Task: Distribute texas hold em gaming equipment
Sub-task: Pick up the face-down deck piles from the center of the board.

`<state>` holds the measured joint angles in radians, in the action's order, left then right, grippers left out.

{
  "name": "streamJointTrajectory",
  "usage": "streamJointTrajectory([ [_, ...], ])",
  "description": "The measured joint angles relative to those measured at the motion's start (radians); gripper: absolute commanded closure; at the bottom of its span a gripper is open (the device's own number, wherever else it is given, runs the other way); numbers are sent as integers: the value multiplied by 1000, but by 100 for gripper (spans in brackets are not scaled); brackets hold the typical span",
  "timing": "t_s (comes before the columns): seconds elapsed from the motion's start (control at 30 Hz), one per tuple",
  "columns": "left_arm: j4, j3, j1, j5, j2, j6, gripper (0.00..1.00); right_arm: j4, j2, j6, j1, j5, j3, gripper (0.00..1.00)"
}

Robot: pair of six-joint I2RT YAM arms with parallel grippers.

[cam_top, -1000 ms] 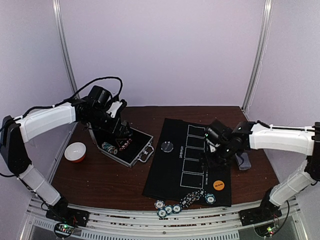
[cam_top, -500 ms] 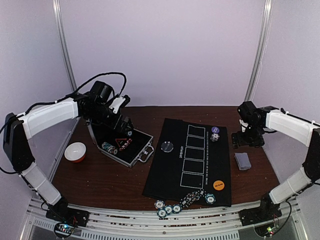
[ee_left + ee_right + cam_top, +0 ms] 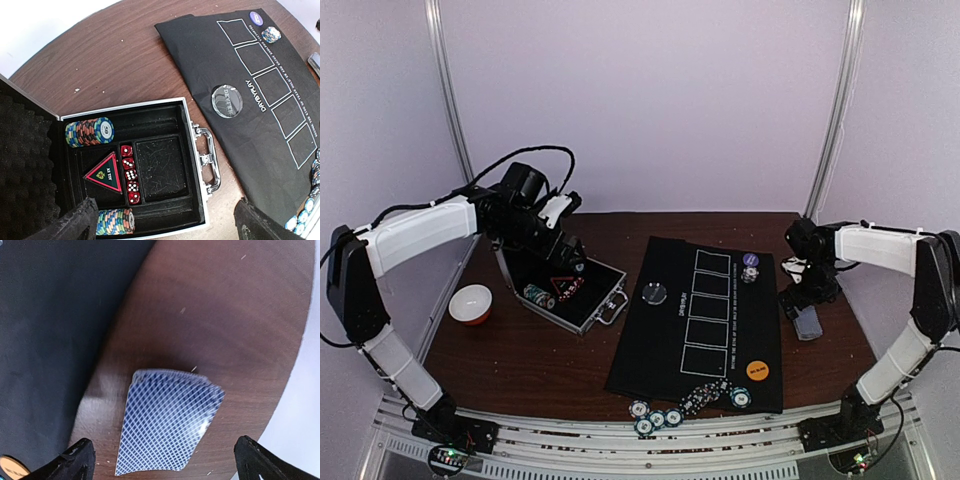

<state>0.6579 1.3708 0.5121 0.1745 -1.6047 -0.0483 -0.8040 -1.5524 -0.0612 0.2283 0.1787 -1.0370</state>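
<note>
Right jaws have swung off the mat (image 3: 665, 340) and now hang wide open above the playing cards (image 3: 167, 422), which lie on the table right of it; dealing looks next. Left jaws gape, empty, over the case (image 3: 160, 167).

Pale lilac walls (image 3: 640, 100), silver corner posts (image 3: 448, 90), brown wooden table (image 3: 540, 360)

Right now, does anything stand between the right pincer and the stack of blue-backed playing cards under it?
Nothing visible does. The open right pincer hangs directly over the fanned stack of blue-backed playing cards, which lies on the bare brown wooden table beside the black felt mat.
</note>
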Motion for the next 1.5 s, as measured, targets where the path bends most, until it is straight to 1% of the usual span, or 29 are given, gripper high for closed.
streamJointTrajectory([
  [0.13, 0, 0, 0, -4, 0, 7, 2, -10, 6, -28, -2, 0, 52, 0],
  [0.3, 3, 8, 0, -4, -2, 13, 2, -14, 14, -45, -18, -1, 56, 0],
  [0.5, 3, 15, -1, -5, -4, 18, 2, -13, 8, -65, -87, -21, 56, 0],
  [0.67, 3, 15, -1, -10, -4, 24, 2, -14, -39, -93, -101, -86, 56, 0],
  [0.87, 3, 16, -1, -14, -4, 26, 2, -15, -127, -110, -106, -134, 56, 0],
  [0.93, 3, 15, -1, -16, -4, 26, 2, -19, -134, -116, -108, -142, 51, 1],
  [1.0, 3, 16, -2, -16, -4, 29, 2, -24, -142, -119, -109, -147, 44, 6],
  [1.07, 3, 15, -3, -18, -4, 31, 2, -30, -150, -123, -110, -157, 38, 17],
  [1.13, 3, 15, -4, -18, -4, 32, 2, -35, -158, -126, -111, -170, 34, 32],
  [1.2, 3, 16, -5, -19, -4, 33, 2, -40, -163, -127, -110, -184, 32, 41],
  [1.37, 3, 16, -7, -19, -4, 36, 2, -69, -158, -125, -111, -183, 16, 48],
  [1.5, 3, 16, -8, -20, -4, 37, 2, -71, -156, -126, -111, -182, 14, 50],
])
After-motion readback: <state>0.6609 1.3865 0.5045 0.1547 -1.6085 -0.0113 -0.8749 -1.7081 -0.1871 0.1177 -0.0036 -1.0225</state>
